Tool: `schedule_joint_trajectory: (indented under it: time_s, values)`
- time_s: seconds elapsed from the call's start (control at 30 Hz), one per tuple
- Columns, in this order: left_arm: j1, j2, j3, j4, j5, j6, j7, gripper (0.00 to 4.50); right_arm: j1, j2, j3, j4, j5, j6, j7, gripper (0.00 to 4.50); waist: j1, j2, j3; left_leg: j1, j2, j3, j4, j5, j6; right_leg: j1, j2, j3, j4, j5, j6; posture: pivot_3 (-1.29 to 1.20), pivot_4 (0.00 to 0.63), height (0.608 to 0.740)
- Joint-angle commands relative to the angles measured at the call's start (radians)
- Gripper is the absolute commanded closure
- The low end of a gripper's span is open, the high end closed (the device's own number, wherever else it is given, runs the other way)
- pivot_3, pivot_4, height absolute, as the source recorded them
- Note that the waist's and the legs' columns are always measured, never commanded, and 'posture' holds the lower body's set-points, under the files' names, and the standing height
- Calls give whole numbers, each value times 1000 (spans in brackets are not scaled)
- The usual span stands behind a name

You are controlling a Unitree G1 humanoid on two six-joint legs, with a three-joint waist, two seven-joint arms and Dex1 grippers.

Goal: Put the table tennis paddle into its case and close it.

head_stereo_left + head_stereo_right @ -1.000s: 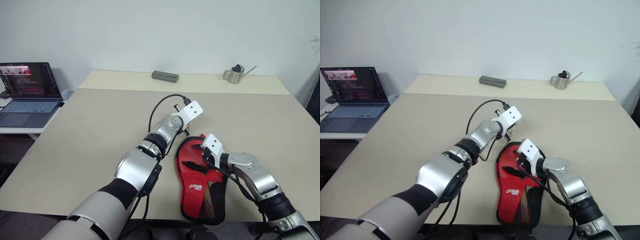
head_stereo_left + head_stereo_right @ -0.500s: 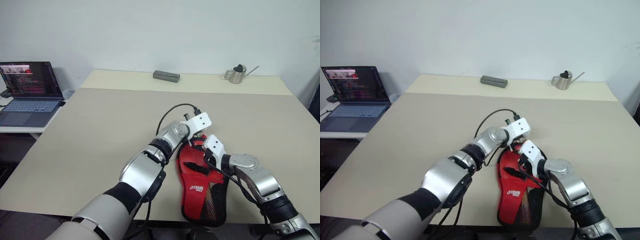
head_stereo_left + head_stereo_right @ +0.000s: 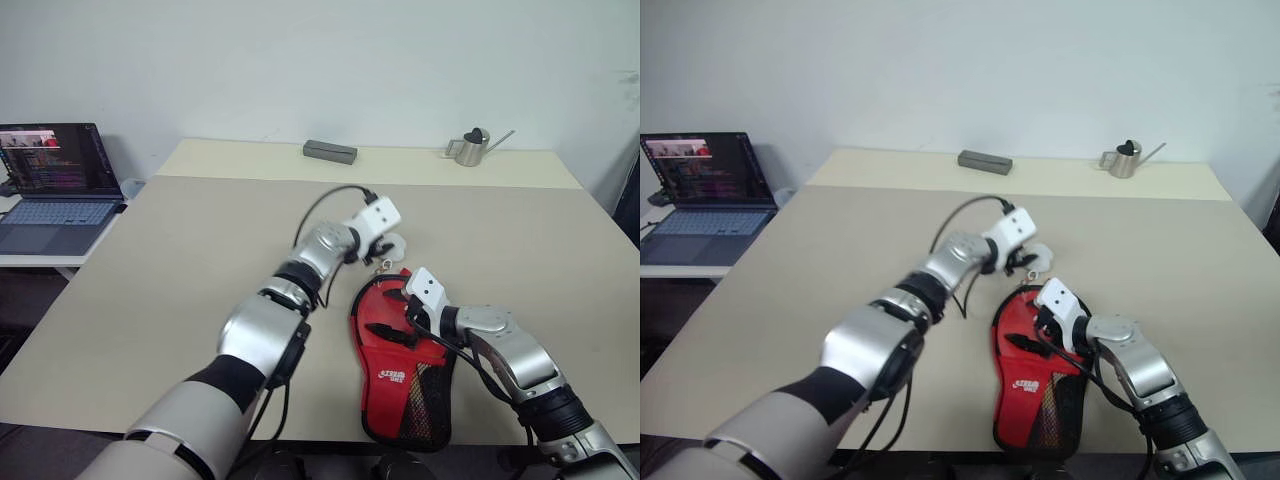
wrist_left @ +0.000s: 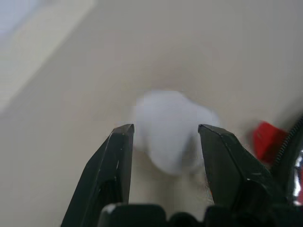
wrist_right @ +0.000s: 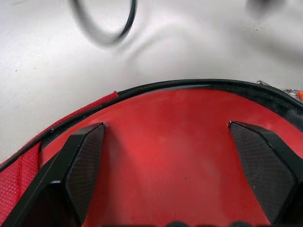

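- A laptop (image 3: 60, 185) sits on a side desk at the far left, well apart from the work.
- My left gripper (image 3: 385, 243) hangs over the table (image 3: 180, 270), just beyond the far end of the case (image 3: 400, 360). In the left wrist view its 2 fingers (image 4: 111, 165) stand apart, with the white pom-pom (image 4: 173, 127) blurred ahead of the gap between them. I judge they are not clamped on it, though I cannot tell whether either one touches it.
- In the left eye view the pom-pom (image 3: 393, 243) lies on the table just past the case's far rim, so the zip pull it hangs from should be at that far end.
- The case lies red side up, its long axis running from the near table edge away from me, with the round head far and the mesh pocket near.
- My right gripper (image 3: 407, 318) is spread wide over the case's round head, with both fingers (image 5: 83, 163) resting on or just above the red fabric, pinning more than gripping.
- I cannot make out the paddle as a separate thing; I judge it is already inside.
- The coming move turns on the zip: my left gripper is the nearer to the pom-pom, while my right one steadies the case.
- A grey block (image 3: 330, 151) and a small metal watering can (image 3: 470, 148) stand at the far edge, the block near the middle and the can to the right.
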Motion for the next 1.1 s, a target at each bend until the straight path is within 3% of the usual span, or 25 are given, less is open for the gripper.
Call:
schedule_joint_trajectory:
  time_s: [0.03, 0.23, 0.43, 0.73, 0.97, 1.1]
  values:
    - [-22, 87, 53, -81, -72, -12, -107, 2132, 67, -39, 65, 135, -72, 89, -7, 0, 0, 0, 0, 0, 0, 0, 0, 0, 0, 0, 0, 0, 0, 0, 0, 0, 150, 740]
    - [82, 279, 170, -330, -285, 149, -443, 2132, 62, -62, 46, 96, -46, 109, 29, 0, -1, 0, 0, 0, 1, 2, 0, 0, 0, 0, 0, 0, 0, 0, 0, 0, 150, 740]
    - [355, 439, 207, -756, -456, 405, -634, 2132, 65, -125, -15, -3, 23, 159, 85, 0, 4, 1, 1, -1, 3, 2, -1, -1, 0, 0, -3, -2, 0, 1, -7, 0, 150, 740]
    - [643, 538, 188, -1275, -642, 698, -653, 2132, 95, -280, -182, -220, 224, 300, 202, 0, 18, -2, 9, -16, 2, -15, 3, -1, 1, -7, -7, -8, -1, 0, -7, 0, 150, 740]
    - [760, 630, 144, -1489, -727, 753, -708, 2132, 150, -420, -319, -344, 341, 353, 266, 0, 5, 2, 25, -18, 1, -16, 2, -1, 1, -9, -5, -8, 0, -1, -7, 0, 150, 740]
    - [763, 632, 99, -1520, -736, 743, -705, 2132, 141, -457, -397, -341, 386, 370, 267, 0, 4, 2, 27, -18, 1, -16, 3, -1, 1, -9, -5, -7, -1, -1, -7, 0, 150, 740]
